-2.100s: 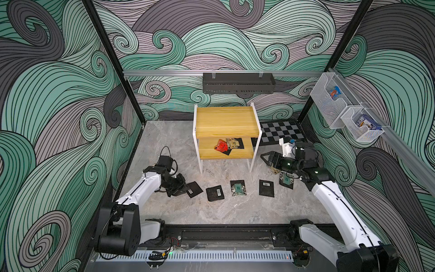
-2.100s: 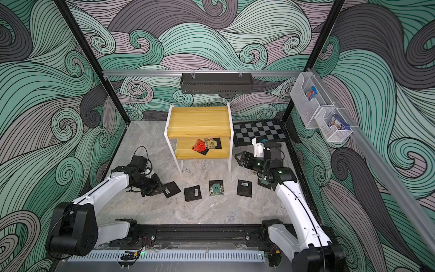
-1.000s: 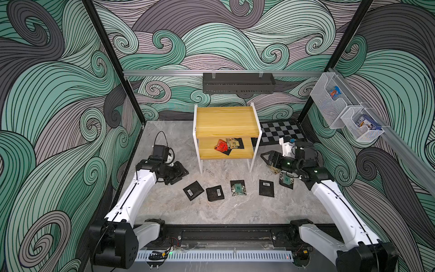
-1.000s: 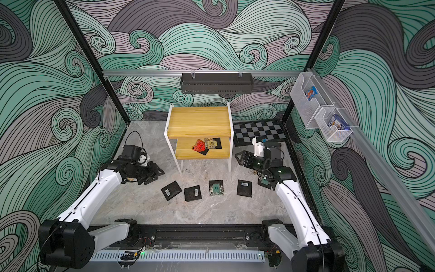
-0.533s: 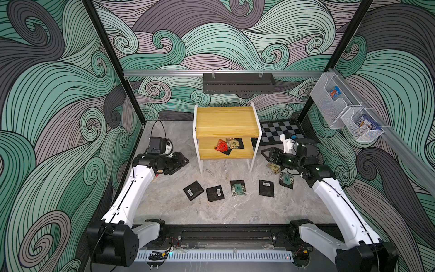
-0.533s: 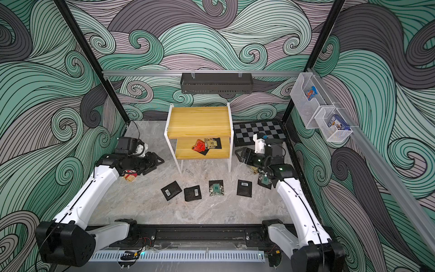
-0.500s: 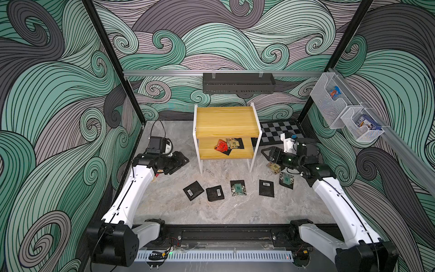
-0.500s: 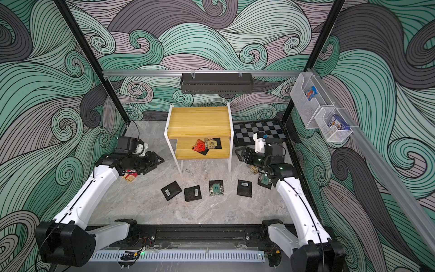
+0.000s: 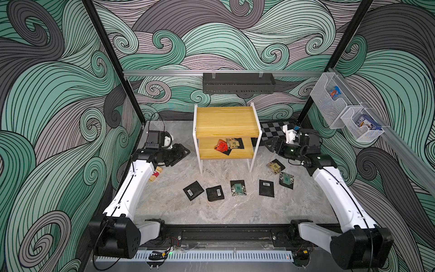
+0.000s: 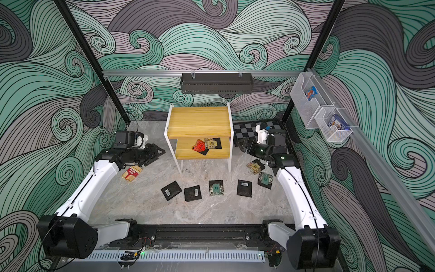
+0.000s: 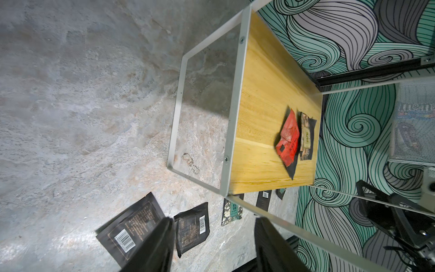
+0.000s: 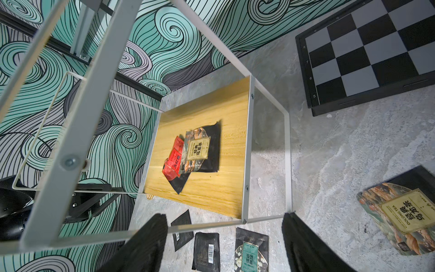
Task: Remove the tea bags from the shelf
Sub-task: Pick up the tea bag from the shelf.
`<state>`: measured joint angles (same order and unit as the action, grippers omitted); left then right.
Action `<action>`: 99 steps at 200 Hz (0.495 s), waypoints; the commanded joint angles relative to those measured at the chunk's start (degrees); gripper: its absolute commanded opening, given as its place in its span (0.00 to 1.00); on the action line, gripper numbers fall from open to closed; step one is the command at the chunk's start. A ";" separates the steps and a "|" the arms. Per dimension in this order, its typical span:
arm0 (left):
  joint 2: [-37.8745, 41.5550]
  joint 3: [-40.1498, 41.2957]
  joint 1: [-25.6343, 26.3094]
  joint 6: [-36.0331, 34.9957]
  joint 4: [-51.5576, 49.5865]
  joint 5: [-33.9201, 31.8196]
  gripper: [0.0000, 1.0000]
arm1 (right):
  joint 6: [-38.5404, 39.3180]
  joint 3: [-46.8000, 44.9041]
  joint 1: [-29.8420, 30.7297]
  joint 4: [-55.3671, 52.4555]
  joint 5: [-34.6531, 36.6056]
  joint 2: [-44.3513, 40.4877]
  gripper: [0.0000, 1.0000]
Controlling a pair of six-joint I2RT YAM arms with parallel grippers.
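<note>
Marble floor; shelf spans crosswise; left pincer and right pincer gape, empty.

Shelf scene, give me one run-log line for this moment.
shelf lower tier: red, tan, black tea bags piled | tabletop: six more sachets | left gripper: open, empty | right gripper: open, empty

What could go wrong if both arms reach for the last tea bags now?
1. The tea bags left on the shelf overlap in one pile; a pinch may lift one and drag others off.
2. The open left gripper and open right gripper face that tier from opposite sides; reaching together, they may collide.
3. Either could catch the white side frame and shove the shelf.
</note>
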<state>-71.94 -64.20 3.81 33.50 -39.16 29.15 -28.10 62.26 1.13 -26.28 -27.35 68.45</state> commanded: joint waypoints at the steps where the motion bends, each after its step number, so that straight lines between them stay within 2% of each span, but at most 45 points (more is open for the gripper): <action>1: -1.64 -2.58 -0.42 -0.17 0.93 3.43 0.58 | -0.93 2.75 -1.04 -0.17 -2.12 3.13 0.85; 4: -1.83 -2.67 -0.45 -0.07 0.87 3.64 0.58 | -0.91 3.01 -1.05 -0.22 -2.25 3.70 0.87; 7: -1.99 -2.68 -0.45 -0.09 0.84 3.79 0.59 | -0.85 3.42 -1.04 -0.22 -2.26 4.15 0.96; 11: -2.18 -2.74 -0.46 -0.10 0.84 4.16 0.59 | -0.75 3.89 -1.04 -0.18 -2.44 5.04 0.98; 99: -2.06 -0.86 -0.41 0.36 1.13 7.66 0.59 | 1.91 11.40 -0.60 -0.31 -8.72 20.50 0.99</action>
<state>-74.28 -64.99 3.81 33.91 -38.65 34.54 -27.57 71.44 0.30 -26.26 -33.12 86.08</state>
